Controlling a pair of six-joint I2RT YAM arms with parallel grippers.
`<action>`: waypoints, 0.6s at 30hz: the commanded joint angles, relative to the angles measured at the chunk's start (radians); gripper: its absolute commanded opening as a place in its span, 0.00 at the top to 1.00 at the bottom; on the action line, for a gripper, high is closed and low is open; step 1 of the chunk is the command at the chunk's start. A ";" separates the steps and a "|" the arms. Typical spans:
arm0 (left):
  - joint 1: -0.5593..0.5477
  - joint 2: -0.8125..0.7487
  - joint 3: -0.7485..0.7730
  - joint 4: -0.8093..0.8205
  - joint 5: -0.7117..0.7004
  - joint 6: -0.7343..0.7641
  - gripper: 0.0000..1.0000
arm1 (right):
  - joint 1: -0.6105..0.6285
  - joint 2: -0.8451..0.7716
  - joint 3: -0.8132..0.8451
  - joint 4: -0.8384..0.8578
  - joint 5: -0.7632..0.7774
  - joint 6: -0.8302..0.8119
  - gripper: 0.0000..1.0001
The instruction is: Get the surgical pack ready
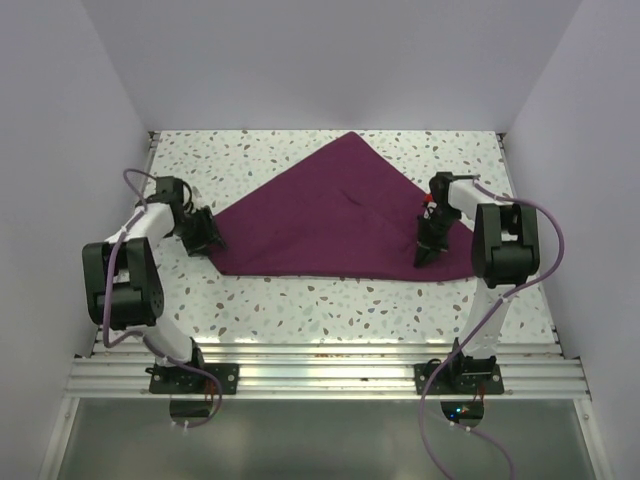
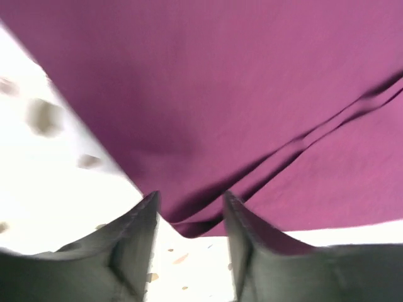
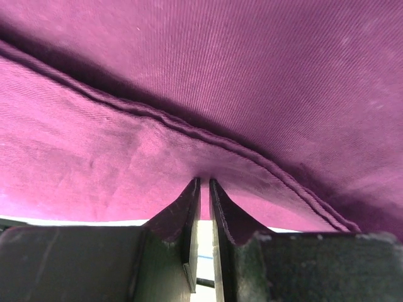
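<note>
The purple cloth [image 1: 330,215] is under the shut, downward-pointed right gripper [image 3: 204,184]; its corner is flanked by the low left gripper [image 2: 189,206], jaws parted.

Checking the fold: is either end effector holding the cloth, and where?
No; the right end effector is shut over the purple cloth near its right front edge; the left end effector is open.

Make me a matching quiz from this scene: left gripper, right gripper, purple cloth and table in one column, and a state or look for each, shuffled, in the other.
Column one:
1. left gripper
2. right gripper
3. purple cloth
4. table

Column two:
A. white with dark speckles
B. jaws apart at a cloth corner
C. folded over, lying flat
D. jaws shut over the cloth

Pairs: 1-B, 2-D, 3-C, 4-A
</note>
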 commanded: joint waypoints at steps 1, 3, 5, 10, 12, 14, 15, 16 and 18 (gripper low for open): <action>0.012 -0.094 0.120 -0.007 -0.154 0.018 0.45 | 0.008 -0.029 0.050 -0.008 0.025 -0.011 0.85; 0.020 -0.083 0.145 -0.009 -0.202 0.007 0.39 | 0.020 -0.035 0.061 -0.014 0.013 -0.011 0.84; 0.029 -0.048 0.175 -0.006 -0.207 0.000 0.31 | 0.029 -0.038 0.067 -0.017 0.004 -0.012 0.84; 0.067 0.038 0.208 0.040 -0.224 0.010 0.28 | 0.046 -0.030 0.064 -0.008 -0.050 -0.008 0.83; 0.098 0.084 0.218 0.061 -0.208 0.029 0.29 | 0.046 -0.032 0.059 0.006 -0.059 -0.003 0.83; 0.119 0.122 0.232 0.078 -0.204 0.047 0.29 | 0.046 -0.033 0.058 0.010 -0.062 -0.003 0.83; 0.122 0.133 0.237 0.101 -0.199 0.052 0.29 | 0.048 -0.033 0.056 0.013 -0.065 -0.006 0.83; 0.126 0.157 0.243 0.114 -0.193 0.059 0.30 | 0.046 -0.032 0.052 0.019 -0.071 -0.008 0.83; 0.126 0.188 0.255 0.134 -0.190 0.075 0.31 | 0.048 -0.030 0.044 0.022 -0.074 -0.009 0.83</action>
